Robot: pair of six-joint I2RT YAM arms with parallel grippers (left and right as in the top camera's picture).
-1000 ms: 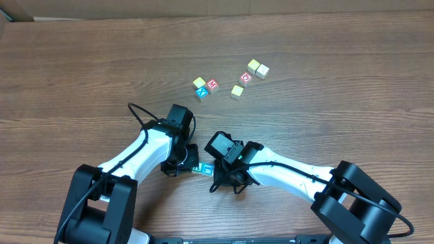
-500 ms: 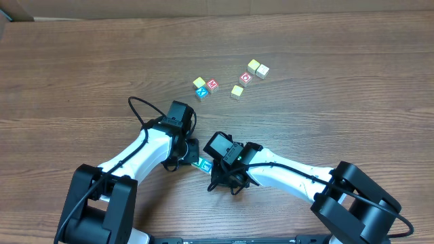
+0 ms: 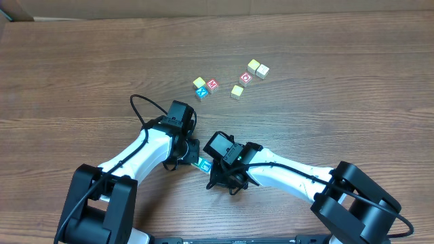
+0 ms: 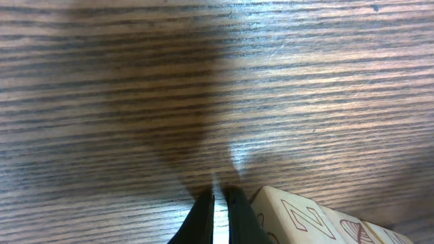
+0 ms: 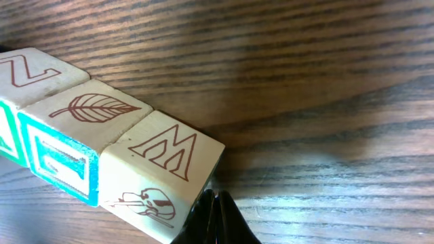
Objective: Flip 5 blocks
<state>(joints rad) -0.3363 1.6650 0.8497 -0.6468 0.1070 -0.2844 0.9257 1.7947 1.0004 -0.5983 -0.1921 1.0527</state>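
Wood-grain brown runs across the whole desk (image 3: 352,102), and near its front edge the two arms meet almost nose to nose. Between them lies a short row of three blocks, side by side and touching: the Z block (image 5: 30,71), the leaf block (image 5: 88,112) with a teal-framed letter on its side face, and the M block (image 5: 166,152), which carries a small red line drawing on its side. From overhead only a sliver of teal from this row shows between the arms.

The left hand (image 4: 218,207) has its fingers pinched together and holds nothing. Its tips point down at the desk just beside the Z block's end of the row. The right hand (image 5: 215,213) is likewise pinched tight and empty, its tips right at the lower corner of the M block. I cannot tell whether they touch it.

Farther back on the desk, well apart from the arms, seven more blocks sit loose. A yellow block (image 3: 199,82), a red block (image 3: 212,85) and a blue block (image 3: 201,93) huddle together. To their right lie a pale block (image 3: 237,91) on its own, an O block (image 3: 246,77) with a red ring, and a lime block (image 3: 253,66) touching a cream block (image 3: 262,70).
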